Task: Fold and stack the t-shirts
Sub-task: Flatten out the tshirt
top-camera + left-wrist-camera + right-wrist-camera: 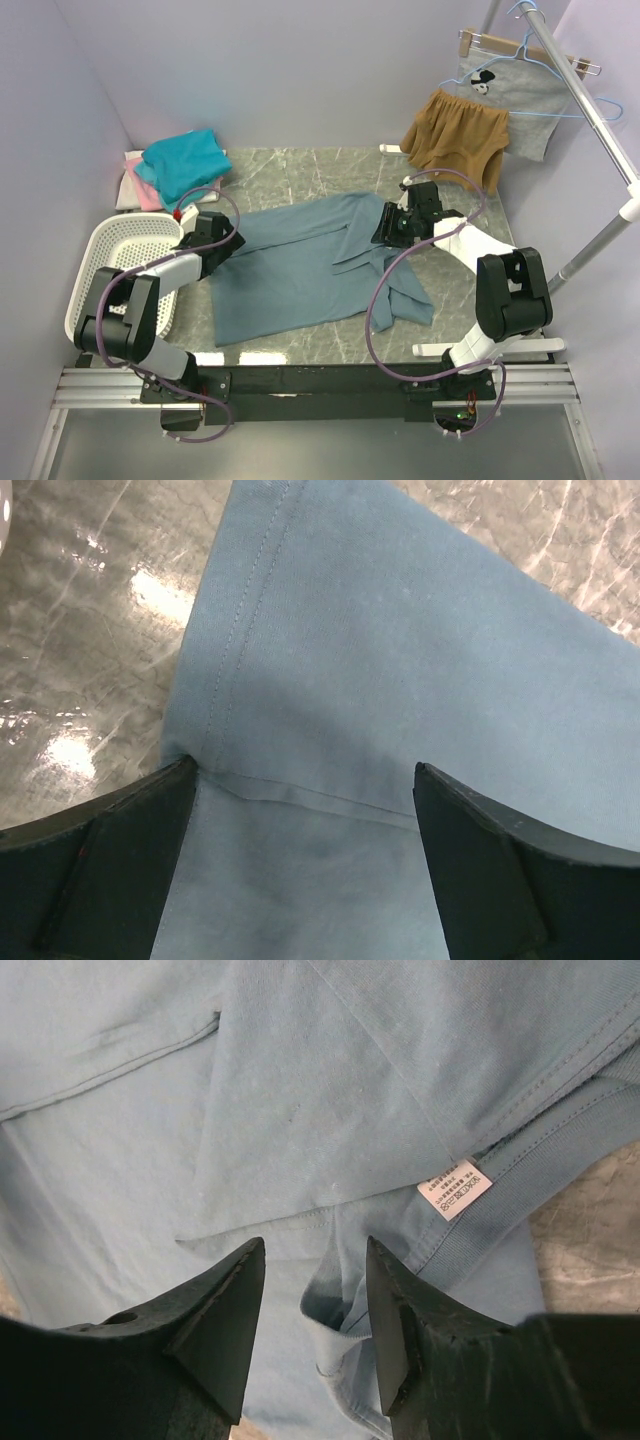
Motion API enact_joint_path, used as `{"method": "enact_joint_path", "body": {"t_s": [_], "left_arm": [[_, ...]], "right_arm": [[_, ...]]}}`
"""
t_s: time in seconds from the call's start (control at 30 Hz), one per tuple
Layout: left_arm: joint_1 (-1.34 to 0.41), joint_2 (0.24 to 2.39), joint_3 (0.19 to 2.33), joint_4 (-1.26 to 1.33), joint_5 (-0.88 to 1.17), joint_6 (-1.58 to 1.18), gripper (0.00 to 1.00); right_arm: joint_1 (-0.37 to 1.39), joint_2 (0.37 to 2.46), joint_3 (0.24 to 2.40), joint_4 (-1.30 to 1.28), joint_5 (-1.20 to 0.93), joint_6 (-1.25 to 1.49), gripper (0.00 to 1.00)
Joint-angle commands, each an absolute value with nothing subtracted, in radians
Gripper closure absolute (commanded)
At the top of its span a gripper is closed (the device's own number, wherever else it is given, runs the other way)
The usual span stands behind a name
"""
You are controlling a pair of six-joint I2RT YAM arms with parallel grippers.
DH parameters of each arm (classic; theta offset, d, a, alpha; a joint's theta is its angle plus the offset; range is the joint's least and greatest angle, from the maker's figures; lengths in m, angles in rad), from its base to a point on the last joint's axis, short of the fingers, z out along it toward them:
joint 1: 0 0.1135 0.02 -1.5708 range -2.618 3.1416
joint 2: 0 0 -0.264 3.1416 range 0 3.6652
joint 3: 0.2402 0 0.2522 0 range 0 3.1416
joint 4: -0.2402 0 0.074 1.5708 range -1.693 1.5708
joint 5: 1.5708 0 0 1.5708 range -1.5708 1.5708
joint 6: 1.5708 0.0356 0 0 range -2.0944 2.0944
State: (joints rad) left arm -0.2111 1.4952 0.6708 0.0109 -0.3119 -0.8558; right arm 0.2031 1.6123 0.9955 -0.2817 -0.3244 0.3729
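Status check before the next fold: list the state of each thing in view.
grey-blue t-shirt: spread out, partly folded
teal t-shirt: folded, atop pink t-shirt
laundry basket: upright
mustard shorts: hanging
left gripper: open over shirt
right gripper: open, astride a fold

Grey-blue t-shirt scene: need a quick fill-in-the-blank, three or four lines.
The grey-blue t-shirt lies spread on the ___.
The teal t-shirt sits folded at the back ___ corner.
The left pincer stands ___ over the shirt's stitched hem.
The plastic basket beside the shirt is coloured ___.
Missing: table; left; open; white.
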Motion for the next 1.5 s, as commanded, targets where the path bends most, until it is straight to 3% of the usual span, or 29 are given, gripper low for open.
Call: {"method": "enact_joint_path", "body": {"t_s": [0.0, 0.17, 0.27, 0.4, 0.63, 0.77, 0.97, 1.03, 1.07, 1.47], "left_arm": [[-0.215, 1.47, 0.67, -0.023, -0.301, -0.864, 0.07], [-0.215, 1.44, 0.663, -0.032, -0.296, -0.848, 0.21], [-0.215, 1.48, 0.672, -0.043, -0.294, -0.839, 0.4], [-0.215, 1.545, 0.699, -0.055, -0.281, -0.841, 0.57], [-0.215, 1.6, 0.729, -0.061, -0.275, -0.833, 0.6], [-0.215, 1.557, 0.727, -0.078, -0.29, -0.831, 0.67], [-0.215, 1.508, 0.741, -0.135, -0.321, -0.828, 0.68], [-0.215, 1.502, 0.736, -0.138, -0.325, -0.828, 0.83], [-0.215, 1.503, 0.733, -0.141, -0.328, -0.833, 0.99], [-0.215, 1.493, 0.745, -0.115, -0.314, -0.821, 0.99]], "right_arm": [[0.207, 1.595, 1.005, -0.278, -0.314, 0.365, 0.49], [0.207, 1.603, 1.002, -0.268, -0.321, 0.364, 0.5], [0.206, 1.606, 1.0, -0.265, -0.324, 0.362, 0.5], [0.207, 1.606, 1.002, -0.273, -0.319, 0.356, 0.5], [0.207, 1.598, 0.997, -0.281, -0.307, 0.347, 0.5], [0.207, 1.598, 0.996, -0.279, -0.305, 0.348, 0.5], [0.207, 1.606, 0.997, -0.273, -0.313, 0.351, 0.5], [0.207, 1.608, 0.996, -0.273, -0.311, 0.351, 0.5], [0.207, 1.608, 0.994, -0.273, -0.311, 0.35, 0.5], [0.207, 1.603, 0.993, -0.279, -0.302, 0.345, 0.5]]}}
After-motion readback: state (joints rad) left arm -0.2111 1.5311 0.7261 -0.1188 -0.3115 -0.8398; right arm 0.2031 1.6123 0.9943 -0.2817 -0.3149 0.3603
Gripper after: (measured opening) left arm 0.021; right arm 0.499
